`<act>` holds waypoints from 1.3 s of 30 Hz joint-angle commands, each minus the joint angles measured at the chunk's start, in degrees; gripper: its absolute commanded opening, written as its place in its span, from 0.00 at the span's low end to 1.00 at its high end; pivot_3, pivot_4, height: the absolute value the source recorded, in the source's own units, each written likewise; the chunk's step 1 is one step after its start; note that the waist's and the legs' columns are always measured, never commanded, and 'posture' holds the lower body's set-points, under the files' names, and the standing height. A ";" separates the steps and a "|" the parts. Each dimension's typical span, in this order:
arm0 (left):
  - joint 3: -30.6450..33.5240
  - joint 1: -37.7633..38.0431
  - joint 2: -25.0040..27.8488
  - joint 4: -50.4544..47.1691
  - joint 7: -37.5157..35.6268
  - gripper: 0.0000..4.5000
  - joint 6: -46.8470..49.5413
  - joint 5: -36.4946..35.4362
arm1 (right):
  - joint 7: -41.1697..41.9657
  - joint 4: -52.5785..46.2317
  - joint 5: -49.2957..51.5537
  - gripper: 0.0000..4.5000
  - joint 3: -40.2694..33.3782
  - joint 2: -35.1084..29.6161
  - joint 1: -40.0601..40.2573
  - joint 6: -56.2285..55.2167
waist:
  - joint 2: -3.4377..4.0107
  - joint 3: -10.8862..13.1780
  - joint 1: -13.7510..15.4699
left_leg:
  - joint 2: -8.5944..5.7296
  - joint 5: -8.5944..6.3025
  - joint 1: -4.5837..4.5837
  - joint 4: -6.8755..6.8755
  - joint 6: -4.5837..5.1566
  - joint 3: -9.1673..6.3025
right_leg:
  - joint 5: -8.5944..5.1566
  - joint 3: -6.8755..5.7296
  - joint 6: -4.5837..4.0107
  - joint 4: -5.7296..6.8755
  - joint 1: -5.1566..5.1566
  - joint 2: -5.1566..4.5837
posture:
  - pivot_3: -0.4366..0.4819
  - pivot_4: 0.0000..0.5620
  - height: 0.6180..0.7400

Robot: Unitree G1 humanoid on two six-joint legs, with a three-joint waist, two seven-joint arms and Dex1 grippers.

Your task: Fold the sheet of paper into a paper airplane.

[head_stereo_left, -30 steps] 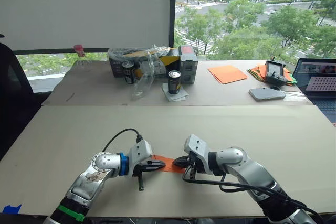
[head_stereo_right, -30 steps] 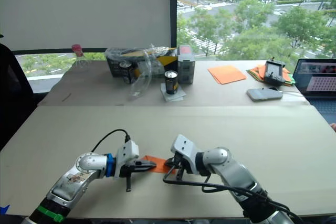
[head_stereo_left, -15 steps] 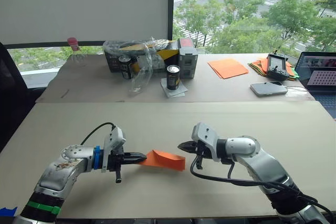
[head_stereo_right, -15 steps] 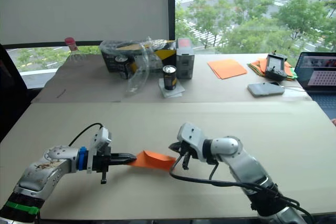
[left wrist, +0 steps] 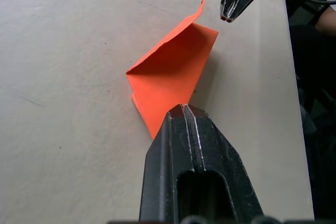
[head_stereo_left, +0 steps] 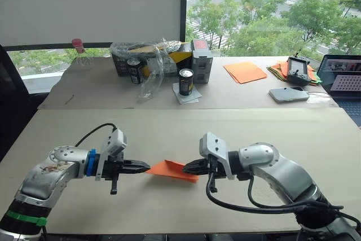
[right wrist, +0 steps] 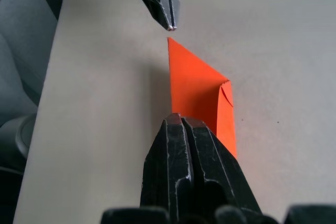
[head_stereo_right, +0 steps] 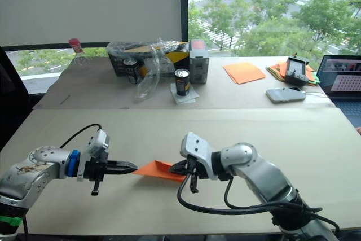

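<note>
The orange sheet of paper (head_stereo_left: 172, 170) lies on the near table, folded into a pointed wedge like a paper airplane, with one flap slightly raised (left wrist: 202, 9). My left gripper (head_stereo_left: 146, 167) is shut, and its tip sits just off the wedge's pointed left end (right wrist: 169, 24). My right gripper (head_stereo_left: 185, 168) is also shut, its tip over the wedge's wider right end (right wrist: 181, 116). In the left wrist view the right gripper's tip (left wrist: 228, 17) hangs close beside the paper's (left wrist: 170, 74) corner. Neither gripper visibly clamps the paper.
On the far table are a stack of orange sheets (head_stereo_left: 244, 73), a multicoloured paper bundle (head_stereo_left: 278, 75), a phone (head_stereo_left: 289, 95), a laptop (head_stereo_left: 344, 83), two cans (head_stereo_left: 186, 82), and boxes with a plastic bag (head_stereo_left: 158, 63). The table's front edge runs close below both arms.
My left gripper has drawn back off the paper's left end, and the paper now stands more open. My right gripper has risen over the paper's right end.
</note>
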 commanded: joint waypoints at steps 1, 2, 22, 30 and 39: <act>0.89 2.45 1.18 -3.60 -0.30 0.00 -0.58 -0.40 | -0.25 1.44 -1.89 0.01 0.55 -0.08 -1.13 -2.25 | 0.00 0.01 0.02 | 0.00 0.00 -0.01 0.00 0.00 0.01 | 0.01 0.01 0.00 0.01 -0.01 0.00 | 0.48 0.27 0.43; 1.26 3.11 1.22 -4.38 -0.03 0.00 -0.19 -0.85 | -0.39 2.26 -2.40 0.01 0.84 0.10 -1.42 -2.48 | -0.01 0.02 0.04 | 0.00 0.00 -0.01 0.01 0.00 0.01 | 0.01 0.00 0.00 0.02 -0.02 0.00 | 0.48 0.27 0.43; 2.54 8.57 0.04 -8.16 4.90 0.00 -1.51 -0.30 | 1.39 2.33 -0.79 0.19 -3.37 -3.45 -11.43 5.05 | 0.00 0.09 0.13 | 0.02 0.12 -0.03 0.10 -0.09 0.00 | 0.06 -0.01 -0.08 0.31 -0.09 0.01 | 0.48 0.27 0.43; 1.54 8.98 0.29 -6.37 4.78 0.00 -4.93 2.77 | -0.12 2.34 -3.51 0.57 2.87 -0.40 -14.82 7.01 | -0.01 0.09 -0.23 | 0.05 0.13 -0.01 0.12 -0.10 0.11 | 0.07 0.05 -0.09 0.42 -0.15 0.00 | 0.48 0.27 0.43; 4.16 9.92 -0.20 -5.60 6.47 0.00 -5.49 2.14 | -1.64 4.41 -3.44 0.57 8.81 3.66 -22.45 17.88 | 0.00 0.10 -0.04 | 0.02 0.14 -0.03 0.17 -0.11 0.08 | 0.07 0.04 -0.09 0.49 -0.19 0.00 | 0.48 0.27 0.43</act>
